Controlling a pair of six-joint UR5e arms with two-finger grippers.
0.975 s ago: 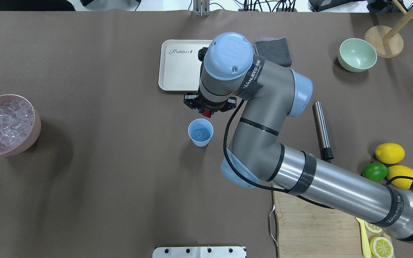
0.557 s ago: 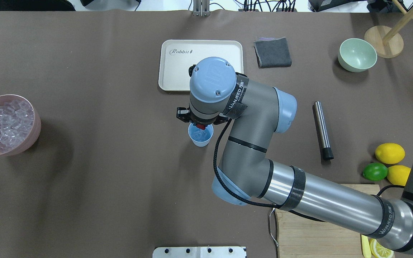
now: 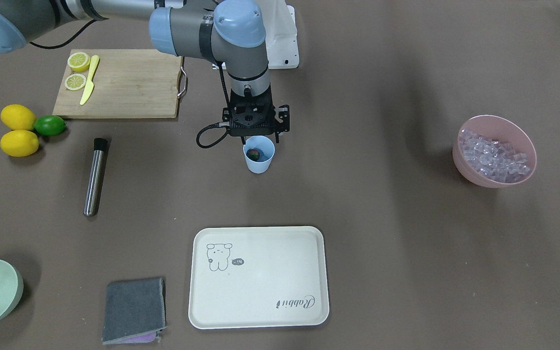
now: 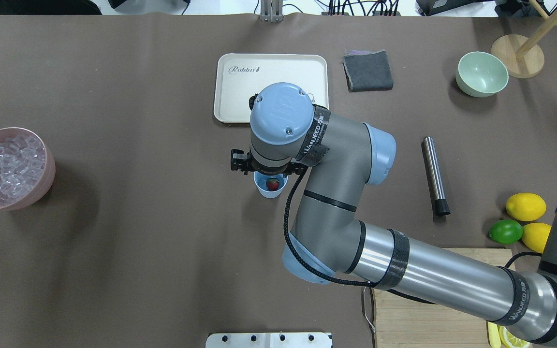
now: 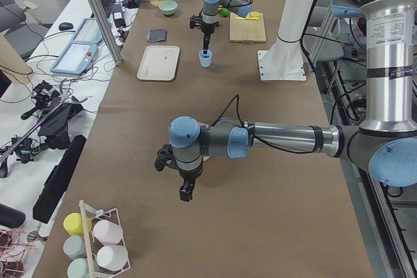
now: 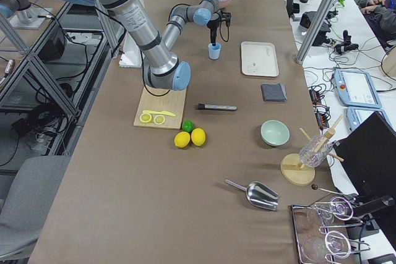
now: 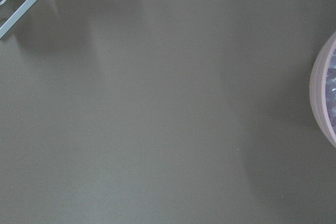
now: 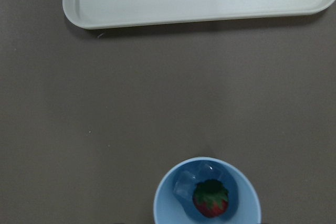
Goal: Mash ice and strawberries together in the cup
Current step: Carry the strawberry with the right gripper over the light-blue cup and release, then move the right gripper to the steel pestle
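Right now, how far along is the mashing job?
Done: ice cubes and the strawberry sit in the blue cup. In hand: the right gripper hangs open just above the cup, empty. Left: all the mashing; the steel muddler lies untouched on the table.

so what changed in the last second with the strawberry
The right claw carried the strawberry from the tray side toward the robot, to over the cup, and let it go. It now lies on the ice inside. The cup, tray, pink bowl and steel rod stayed put.
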